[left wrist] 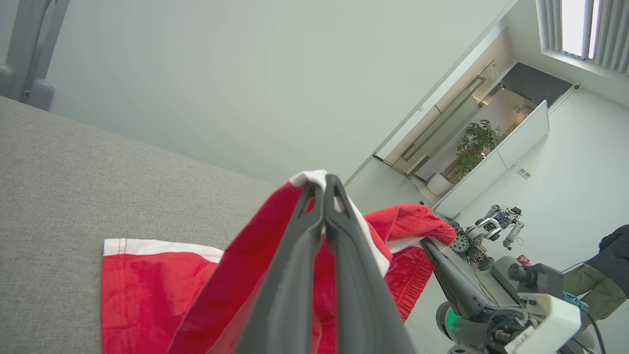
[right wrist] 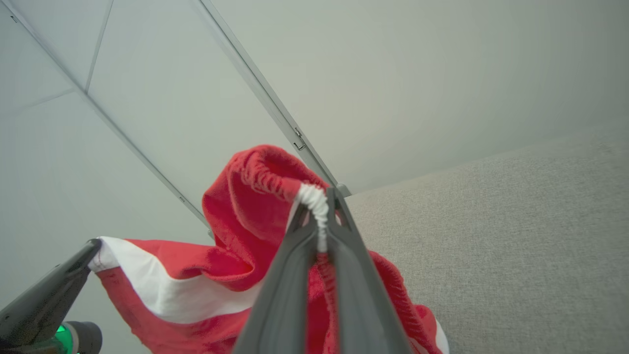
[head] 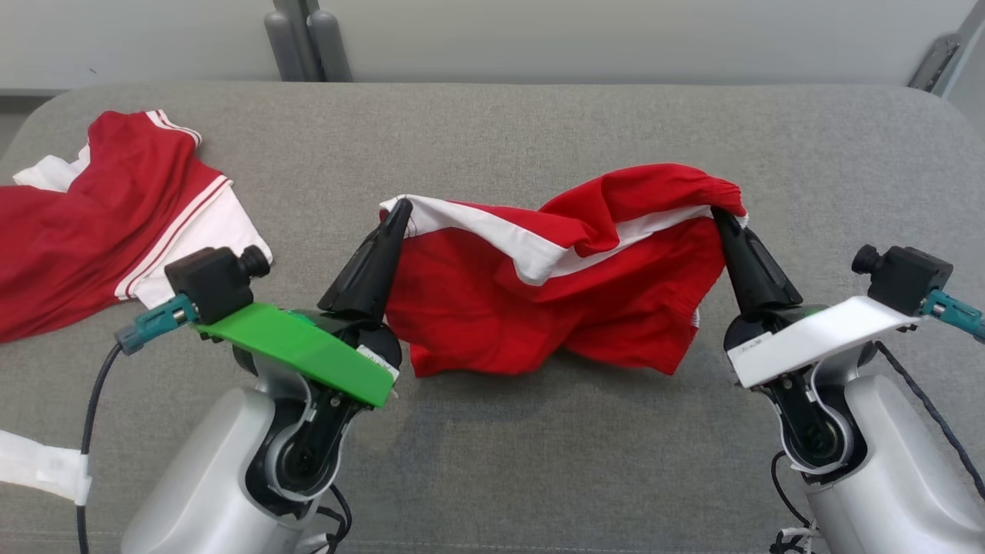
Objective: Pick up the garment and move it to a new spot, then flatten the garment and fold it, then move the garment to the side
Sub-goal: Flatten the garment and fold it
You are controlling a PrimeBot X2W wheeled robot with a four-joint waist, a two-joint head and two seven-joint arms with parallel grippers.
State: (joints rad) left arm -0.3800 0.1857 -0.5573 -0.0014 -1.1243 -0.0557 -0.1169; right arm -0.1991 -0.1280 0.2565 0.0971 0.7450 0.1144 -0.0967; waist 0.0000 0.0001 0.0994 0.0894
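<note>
A red garment with a white band and an elastic waist hangs slack between my two grippers above the grey padded table; its lower edge touches or nearly touches the surface. My left gripper is shut on the garment's white-edged left corner, and in the left wrist view its fingertips pinch the cloth. At the garment's right end, my right gripper is shut on the gathered waistband, which is squeezed between its tips above the hanging red fabric.
A second red and white garment lies crumpled on the table's far left. Two grey posts stand behind the back edge against a pale wall. A white strip lies at the lower left. To the right, the floor holds small robot hardware.
</note>
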